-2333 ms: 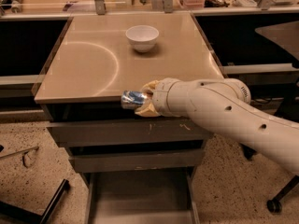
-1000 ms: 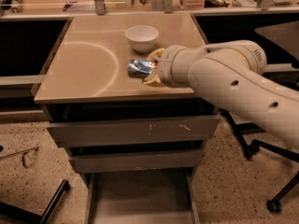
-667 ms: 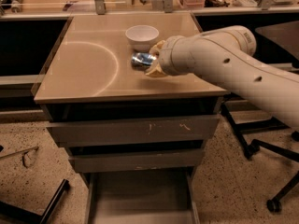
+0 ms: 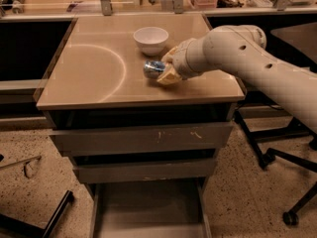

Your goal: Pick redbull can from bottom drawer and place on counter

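Note:
The redbull can (image 4: 154,69), silver and blue, lies sideways in my gripper (image 4: 163,69), just above or on the tan counter (image 4: 94,68), right of its middle and in front of the white bowl. The gripper's tan fingers (image 4: 170,76) are shut around the can's right end. My white arm (image 4: 247,58) reaches in from the right. The bottom drawer (image 4: 148,207) stands pulled out at the bottom of the view, its grey tray bare.
A white bowl (image 4: 151,39) sits on the counter just behind the can. Two shut grey drawer fronts (image 4: 141,139) lie below the counter. Office chair legs (image 4: 277,157) stand on the right, a dark bar (image 4: 54,214) on the floor at left.
The gripper carried the can from the counter's front edge up and back over the counter, and now holds it lower, near the bowl. The arm swung back and to the right.

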`<state>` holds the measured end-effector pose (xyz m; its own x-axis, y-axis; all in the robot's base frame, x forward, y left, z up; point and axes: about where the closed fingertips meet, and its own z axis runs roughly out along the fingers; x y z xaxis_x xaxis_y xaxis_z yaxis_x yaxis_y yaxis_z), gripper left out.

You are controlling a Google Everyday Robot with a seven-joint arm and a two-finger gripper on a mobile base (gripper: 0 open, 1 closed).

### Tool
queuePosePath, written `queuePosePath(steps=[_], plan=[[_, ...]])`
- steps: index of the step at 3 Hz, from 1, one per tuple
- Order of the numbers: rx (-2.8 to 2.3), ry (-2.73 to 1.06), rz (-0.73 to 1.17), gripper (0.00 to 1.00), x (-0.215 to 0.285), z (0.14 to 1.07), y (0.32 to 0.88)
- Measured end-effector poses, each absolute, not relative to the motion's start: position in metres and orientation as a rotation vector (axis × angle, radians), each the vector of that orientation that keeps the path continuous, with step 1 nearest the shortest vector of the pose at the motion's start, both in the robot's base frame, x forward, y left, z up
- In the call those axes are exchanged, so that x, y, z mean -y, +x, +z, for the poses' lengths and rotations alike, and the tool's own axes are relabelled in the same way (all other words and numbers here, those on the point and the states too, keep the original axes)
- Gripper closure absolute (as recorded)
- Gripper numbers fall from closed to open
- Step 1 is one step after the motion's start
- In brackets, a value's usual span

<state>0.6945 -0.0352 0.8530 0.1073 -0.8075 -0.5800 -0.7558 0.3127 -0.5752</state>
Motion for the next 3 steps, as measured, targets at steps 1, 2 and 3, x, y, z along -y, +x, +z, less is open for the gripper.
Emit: queuePosePath(steps=[1, 2, 3], plan=[[-1.668, -1.446, -0.023, 1.0, 0.0363, 0.8393, 0.7005], [-1.669, -1.446, -0.021, 1.0, 0.0363, 0.8388, 0.7006], [-1.669, -1.446, -0.021, 0.82, 0.0363, 0.8388, 0.7006]])
